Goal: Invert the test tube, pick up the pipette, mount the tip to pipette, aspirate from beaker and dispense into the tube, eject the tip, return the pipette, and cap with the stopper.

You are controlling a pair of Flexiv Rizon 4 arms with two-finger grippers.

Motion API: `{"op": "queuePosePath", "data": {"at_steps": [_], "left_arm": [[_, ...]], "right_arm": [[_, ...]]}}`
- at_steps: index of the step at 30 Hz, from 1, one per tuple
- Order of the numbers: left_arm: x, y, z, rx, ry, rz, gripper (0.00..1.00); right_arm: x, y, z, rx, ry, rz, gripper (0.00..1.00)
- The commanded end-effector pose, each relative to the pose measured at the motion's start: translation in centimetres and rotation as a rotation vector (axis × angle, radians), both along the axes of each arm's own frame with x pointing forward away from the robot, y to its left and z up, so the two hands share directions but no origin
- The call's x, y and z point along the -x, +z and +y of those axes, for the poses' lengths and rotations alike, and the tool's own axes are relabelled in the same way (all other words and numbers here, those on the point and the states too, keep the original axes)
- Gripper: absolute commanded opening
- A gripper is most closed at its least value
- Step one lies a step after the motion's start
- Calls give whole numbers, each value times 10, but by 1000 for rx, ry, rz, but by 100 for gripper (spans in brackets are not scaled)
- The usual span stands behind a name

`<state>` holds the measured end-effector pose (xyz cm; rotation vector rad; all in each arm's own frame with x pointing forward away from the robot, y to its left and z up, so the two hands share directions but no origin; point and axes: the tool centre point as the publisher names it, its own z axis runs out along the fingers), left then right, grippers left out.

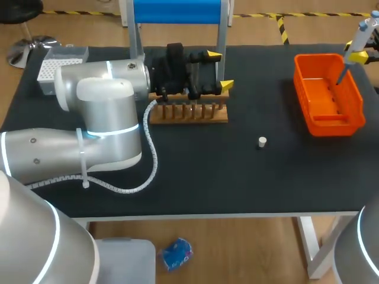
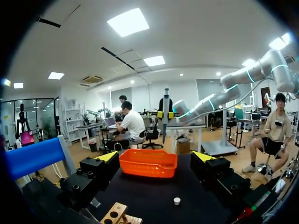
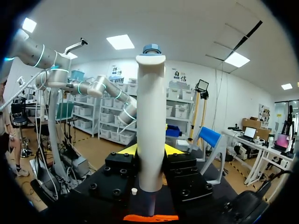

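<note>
Upper right of the head view, the right gripper (image 1: 359,57) is clamped on the pipette (image 1: 362,32), whose thin lower end points down into the orange bin (image 1: 334,127). I judge the tip-eject step is in hand, though whether a tip sits on it is too small to tell. The left gripper (image 1: 219,71) hangs spread wide and empty over the rack (image 1: 188,113), upper middle; no tube can be made out there. The stopper (image 1: 262,141) lies alone on the table (image 1: 237,177), right of centre. Next: drop the tip in the bin, put the pipette back, then fetch the stopper
</note>
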<state>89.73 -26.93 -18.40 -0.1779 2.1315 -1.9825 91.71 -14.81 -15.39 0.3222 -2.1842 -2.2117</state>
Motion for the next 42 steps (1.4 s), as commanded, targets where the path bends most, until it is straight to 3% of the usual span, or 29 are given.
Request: {"op": "queuePosePath", "data": {"at_steps": [1, 9, 21, 42], "left_arm": [[0, 0, -2, 1, 4, -2, 100], [0, 0, -2, 1, 4, -2, 100], [0, 0, -2, 1, 4, -2, 100], [0, 0, -2, 1, 4, -2, 100]], "right_arm": [[25, 12, 32, 46, -48, -1, 0], [43, -6, 82, 94, -108, -2, 0], [56, -16, 143, 56, -125, -48, 0], [56, -16, 143, 56, -125, -48, 0]]}}
